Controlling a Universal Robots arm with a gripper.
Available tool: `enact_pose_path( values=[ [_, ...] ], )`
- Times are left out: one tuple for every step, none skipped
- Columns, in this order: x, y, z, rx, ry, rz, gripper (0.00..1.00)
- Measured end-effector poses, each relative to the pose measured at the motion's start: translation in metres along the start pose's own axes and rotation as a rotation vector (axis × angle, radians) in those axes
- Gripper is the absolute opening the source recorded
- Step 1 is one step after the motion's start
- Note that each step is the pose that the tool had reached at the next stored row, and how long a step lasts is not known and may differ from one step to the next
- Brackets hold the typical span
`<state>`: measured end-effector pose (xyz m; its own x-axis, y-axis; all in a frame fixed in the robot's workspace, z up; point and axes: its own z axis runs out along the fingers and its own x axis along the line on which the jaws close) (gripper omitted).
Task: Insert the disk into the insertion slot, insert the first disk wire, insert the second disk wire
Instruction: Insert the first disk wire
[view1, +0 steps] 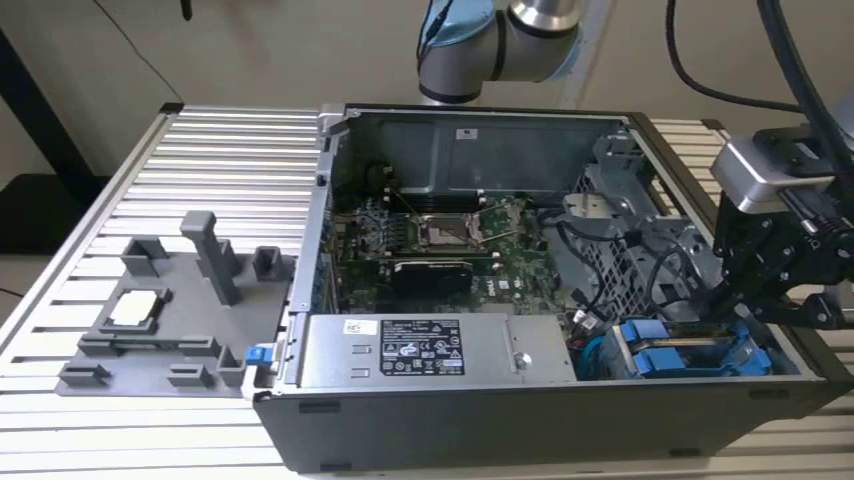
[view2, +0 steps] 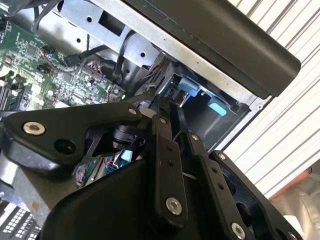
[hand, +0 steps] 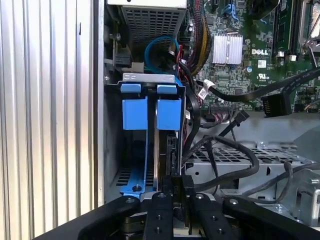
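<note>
The disk (hand: 168, 142) stands on edge inside the insertion slot (hand: 176, 82) of the grey drive cage, its blue carrier tab (hand: 169, 114) facing the first wrist view. My gripper (hand: 177, 194) hangs right over the disk's exposed end, shut on a black wire connector (hand: 177, 184) whose cable runs off toward the perforated cage. In the exterior view the gripper (view1: 785, 305) is at the case's front corner on that view's right, above the blue carriers (view1: 678, 355). In the second wrist view the fingers (view2: 161, 117) stand close together.
A neighbouring bay (hand: 134, 150) with its own blue tab lies beside the disk. A loose black connector (hand: 272, 105) on a flat cable, a blue cable loop (hand: 160, 47) and bundled wires crowd the space. The power supply (view1: 420, 350), motherboard (view1: 441, 235) and a grey fixture tray (view1: 167, 320) are nearby.
</note>
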<state>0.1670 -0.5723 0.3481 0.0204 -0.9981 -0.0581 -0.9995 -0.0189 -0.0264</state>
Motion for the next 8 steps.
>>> enact_pose_path(
  values=[
    [0.0,0.0,0.0005,0.0003,0.0002,0.0,0.19],
    [0.0001,0.0002,0.0011,0.0005,0.0003,0.0,0.19],
    [0.0001,0.0001,0.0017,0.0006,0.0003,0.0,0.19],
    [0.0001,0.0002,0.0024,0.0007,0.0001,0.0,0.19],
    [0.0002,0.0002,0.0032,0.0007,0.0002,0.0,0.19],
    [0.0002,0.0002,0.0039,0.0007,0.0002,0.0,0.19],
    [0.0003,0.0002,0.0045,0.0008,0.0002,0.0,0.19],
    [0.0003,0.0002,0.0051,0.001,0.0002,0.0,0.19]
  ],
)
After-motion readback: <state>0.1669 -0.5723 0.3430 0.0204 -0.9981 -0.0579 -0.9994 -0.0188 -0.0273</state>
